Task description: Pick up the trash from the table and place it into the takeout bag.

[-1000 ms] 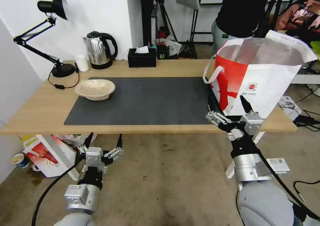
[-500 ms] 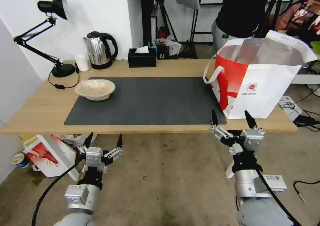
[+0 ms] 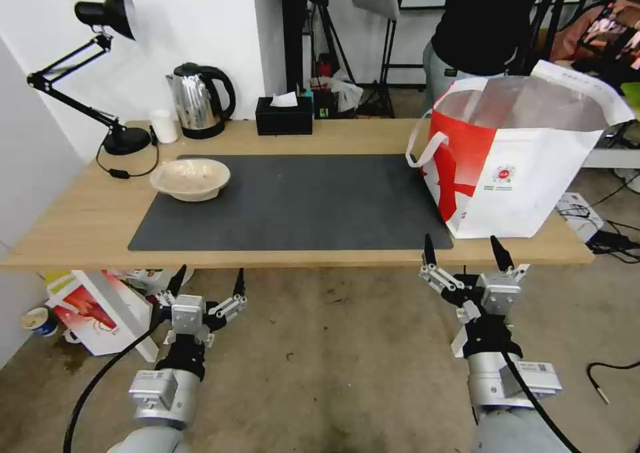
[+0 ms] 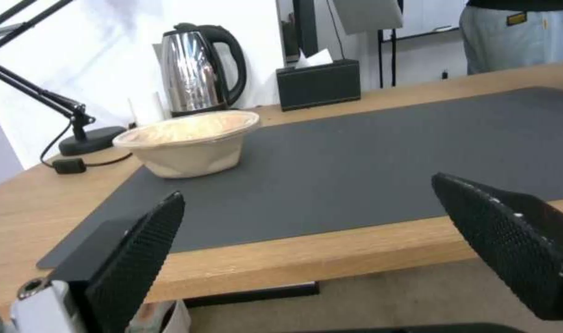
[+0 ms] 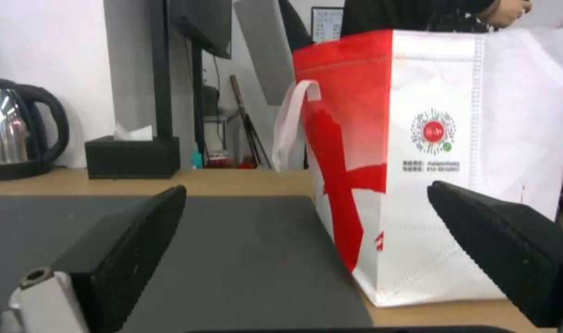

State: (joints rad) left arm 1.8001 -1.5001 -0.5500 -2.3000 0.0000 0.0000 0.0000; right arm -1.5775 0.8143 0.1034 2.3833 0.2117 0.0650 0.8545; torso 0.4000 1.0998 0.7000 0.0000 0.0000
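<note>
With both the left gripper [image 3: 207, 279] and right gripper [image 3: 462, 251] held wide open in front of and above the near table [image 3: 80, 219] edge, the shallow beige bowl [image 3: 191, 178] is sitting far left, risking an overreaching, rim-tipping grab.

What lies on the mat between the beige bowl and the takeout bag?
Nothing: in the head view the dark grey mat is bare between the beige bowl and the takeout bag.
</note>
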